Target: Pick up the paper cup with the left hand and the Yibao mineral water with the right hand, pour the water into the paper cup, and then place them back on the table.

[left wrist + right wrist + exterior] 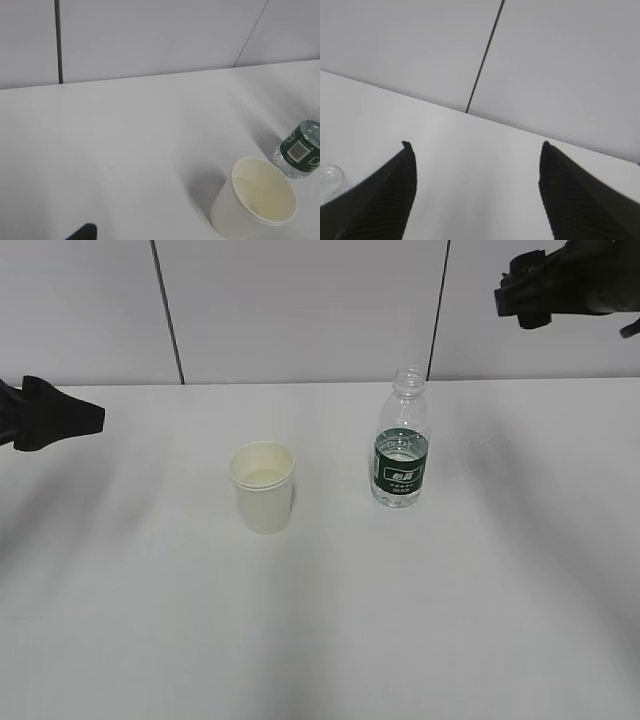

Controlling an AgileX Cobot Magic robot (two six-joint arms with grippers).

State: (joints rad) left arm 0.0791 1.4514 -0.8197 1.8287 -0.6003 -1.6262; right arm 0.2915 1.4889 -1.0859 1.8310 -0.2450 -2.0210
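Observation:
The paper cup (263,487) stands upright on the white table (450,620), left of centre. To its right stands the Yibao mineral water (403,440), upright and capless, with water about up to its green label. My left gripper (85,418) hovers at the far left edge, well clear of the cup and holding nothing. In the left wrist view only one black fingertip (84,233) shows, with the cup (255,205) and bottle (300,150) at lower right. My right gripper (525,295) hangs high at the upper right. Its jaws (476,146) stand wide open and empty, the bottle's neck (330,182) at lower left.
A pale grey panelled wall (300,310) with dark vertical seams rises behind the table's far edge. Nothing but the cup and bottle stands on the tabletop in view.

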